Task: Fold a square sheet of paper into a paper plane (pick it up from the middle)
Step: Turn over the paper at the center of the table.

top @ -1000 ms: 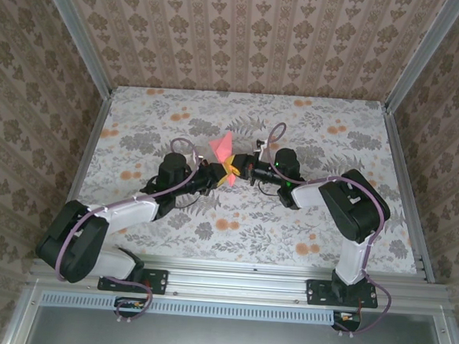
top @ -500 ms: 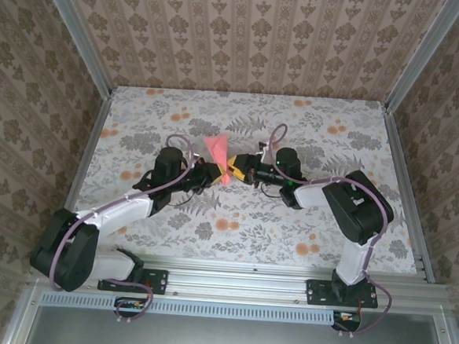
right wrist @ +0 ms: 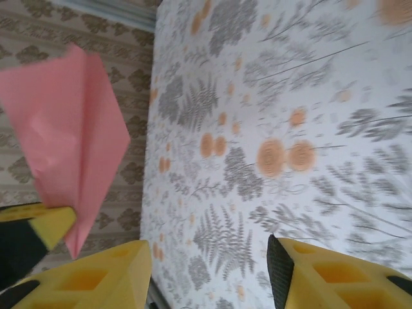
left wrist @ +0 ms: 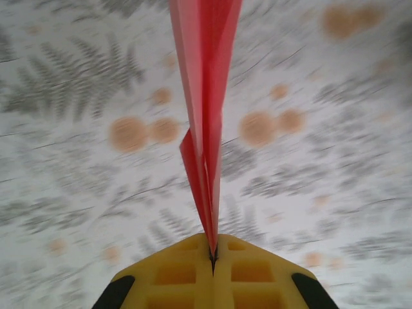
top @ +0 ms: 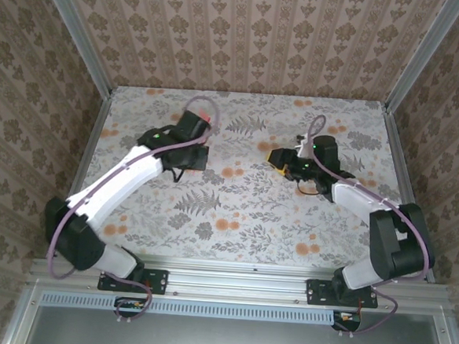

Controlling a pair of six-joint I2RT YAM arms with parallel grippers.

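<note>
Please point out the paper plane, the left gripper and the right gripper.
paper plane (left wrist: 207, 96), left wrist view, on its creased pink body
left gripper (left wrist: 212, 256), left wrist view, where its shut yellow fingertips meet
right gripper (right wrist: 209, 257), right wrist view, midway between its open fingertips

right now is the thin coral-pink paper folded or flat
Folded: the thin coral-pink paper is a slim creased wedge, tip pinched in the shut left gripper

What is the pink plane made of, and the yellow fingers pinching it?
The paper plane looks like thin, matte coral-pink paper: sharp creases, layered edges, no shine. The fingers of the left gripper look like dull yellow moulded plastic with square pockets; hard or rubbery, I cannot tell.
</note>
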